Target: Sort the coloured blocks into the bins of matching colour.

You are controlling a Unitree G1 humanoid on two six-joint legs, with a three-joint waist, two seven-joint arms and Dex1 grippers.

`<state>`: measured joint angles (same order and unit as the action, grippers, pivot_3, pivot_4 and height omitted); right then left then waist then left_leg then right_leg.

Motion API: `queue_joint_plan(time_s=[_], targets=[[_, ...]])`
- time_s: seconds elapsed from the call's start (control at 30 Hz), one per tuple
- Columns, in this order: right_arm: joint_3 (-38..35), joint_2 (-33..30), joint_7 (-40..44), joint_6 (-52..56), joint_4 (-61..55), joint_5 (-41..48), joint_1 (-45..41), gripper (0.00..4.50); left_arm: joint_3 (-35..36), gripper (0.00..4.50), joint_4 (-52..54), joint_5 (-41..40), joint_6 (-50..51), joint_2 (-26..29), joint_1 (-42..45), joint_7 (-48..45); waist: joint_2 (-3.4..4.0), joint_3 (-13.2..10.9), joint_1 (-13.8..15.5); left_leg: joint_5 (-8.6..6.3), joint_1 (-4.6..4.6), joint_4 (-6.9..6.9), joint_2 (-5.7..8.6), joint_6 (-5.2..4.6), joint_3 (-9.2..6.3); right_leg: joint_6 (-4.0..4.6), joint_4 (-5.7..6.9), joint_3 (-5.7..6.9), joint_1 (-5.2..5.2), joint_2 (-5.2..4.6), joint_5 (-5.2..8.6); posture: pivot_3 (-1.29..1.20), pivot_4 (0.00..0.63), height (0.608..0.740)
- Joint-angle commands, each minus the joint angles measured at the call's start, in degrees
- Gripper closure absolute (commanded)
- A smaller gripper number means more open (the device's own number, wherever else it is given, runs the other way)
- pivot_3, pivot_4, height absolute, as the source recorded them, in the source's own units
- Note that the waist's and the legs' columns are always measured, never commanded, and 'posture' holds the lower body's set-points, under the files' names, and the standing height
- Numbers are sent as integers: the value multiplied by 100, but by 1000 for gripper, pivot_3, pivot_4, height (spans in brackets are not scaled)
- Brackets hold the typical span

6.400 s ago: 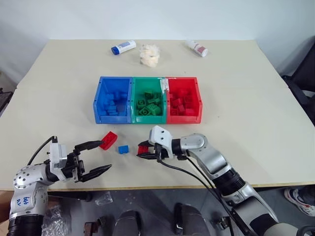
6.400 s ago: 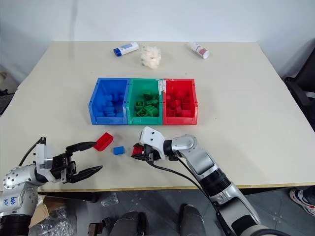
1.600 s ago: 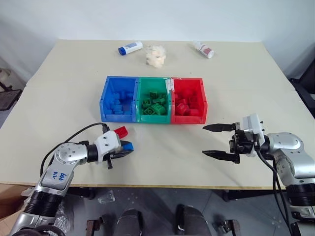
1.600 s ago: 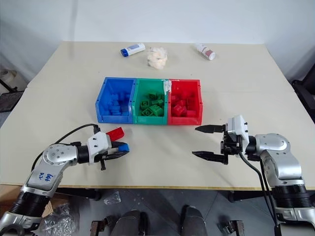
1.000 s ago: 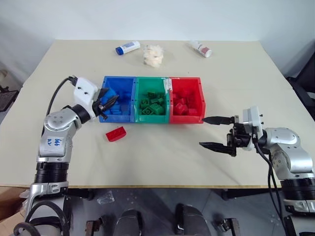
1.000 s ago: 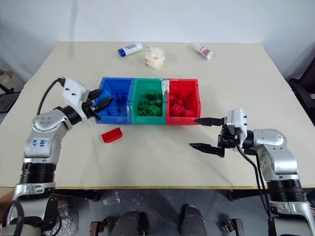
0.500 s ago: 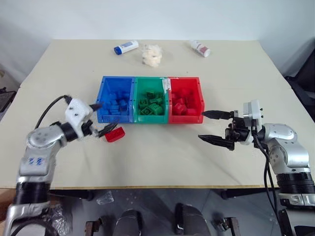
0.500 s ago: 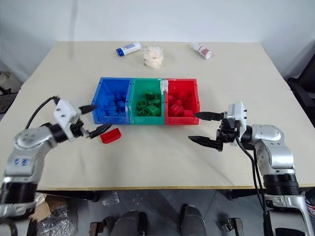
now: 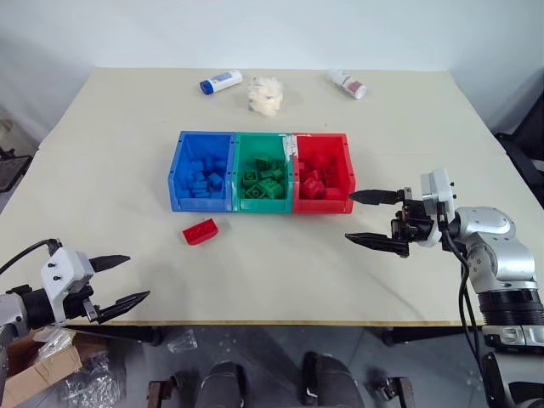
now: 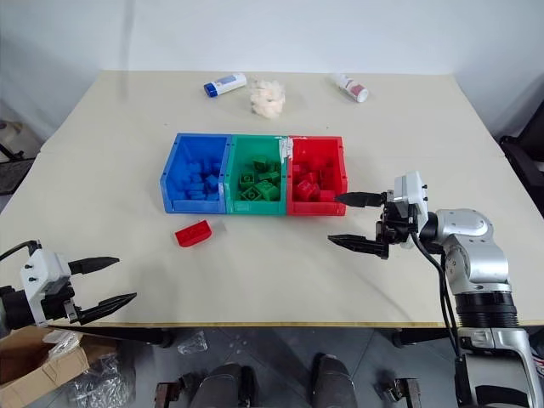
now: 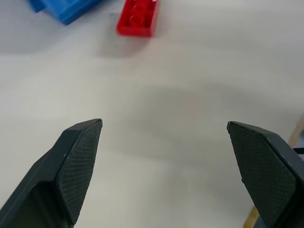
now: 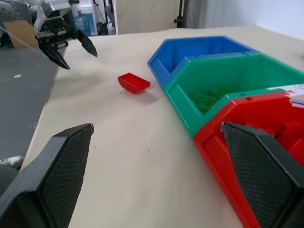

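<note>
Table (image 9: 425, 127) holds three joined bins in a row: blue bin (image 9: 180, 166), green bin (image 9: 237, 161), red bin (image 9: 343, 161), each part-filled with bricks of its own colour.

One red brick (image 9: 201, 230) lies loose on the table, just in front of the blue bin, apart from it. In the left wrist view it sits ahead of the fingers beside the blue bin's corner.

Left gripper (image 9: 117, 279) at the near left table edge, jaws spread wide, nothing between them, well apart from the red brick.

Right gripper (image 9: 365, 218) hovers beside the red bin's front right corner, pointing toward the bins, jaws spread wide, holding nothing.

Far edge: blue-capped tube (image 9: 220, 82), fluffy wad (image 9: 264, 93), red-marked tube (image 9: 348, 84).
</note>
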<state>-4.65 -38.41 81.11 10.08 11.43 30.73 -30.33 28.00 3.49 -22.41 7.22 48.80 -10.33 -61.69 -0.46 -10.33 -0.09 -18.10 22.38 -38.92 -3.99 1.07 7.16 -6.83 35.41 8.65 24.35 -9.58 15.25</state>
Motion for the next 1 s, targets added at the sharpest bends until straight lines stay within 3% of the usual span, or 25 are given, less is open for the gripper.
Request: queue_joint_plan(time_s=[0.03,0.23,0.53,0.63,0.87,0.9,1.0], targets=[[-35,-49,71,-13,-48,8,-137,0,-333,19,-225,137,-291,-141,612,235,1,0,21,0,0,-3,0,0,0,0,1,0,-1,0,0,0,150,740],[-28,-27,59,34,-130,5,-151,0,-1339,19,-1232,579,-910,-628,1875,253,2,1,-11,-1,-1,1,2,0,7,-1,5,0,1,0,0,0,150,740],[-166,-114,-67,124,-399,49,108,0,-2081,19,-2856,933,-1595,-1009,3177,41,1,1,-45,0,1,-5,2,1,12,-3,8,-4,5,2,-1,0,150,740],[-234,-130,-166,185,-575,88,252,0,-2161,652,-3075,835,-1583,-1153,3459,-79,1,1,-14,0,1,-7,2,1,11,-3,10,-4,5,2,-2,0,150,740],[-375,-197,-324,219,-797,156,527,0,-2265,2837,-3220,784,-1538,-1256,3728,-310,1,1,-14,0,2,-8,3,0,11,-4,10,-6,5,2,-2,0,150,740],[-385,-202,-334,224,-814,162,546,0,-2268,3033,-3200,780,-1524,-1262,3738,-330,1,1,-17,0,2,-9,3,1,12,-4,10,-6,5,2,-2,0,150,740],[-470,-207,-390,232,-866,173,650,0,-2323,3023,-2894,698,-1451,-1315,3753,-444,1,1,-14,0,2,-8,3,1,11,-4,11,-6,5,2,-2,0,150,740]])
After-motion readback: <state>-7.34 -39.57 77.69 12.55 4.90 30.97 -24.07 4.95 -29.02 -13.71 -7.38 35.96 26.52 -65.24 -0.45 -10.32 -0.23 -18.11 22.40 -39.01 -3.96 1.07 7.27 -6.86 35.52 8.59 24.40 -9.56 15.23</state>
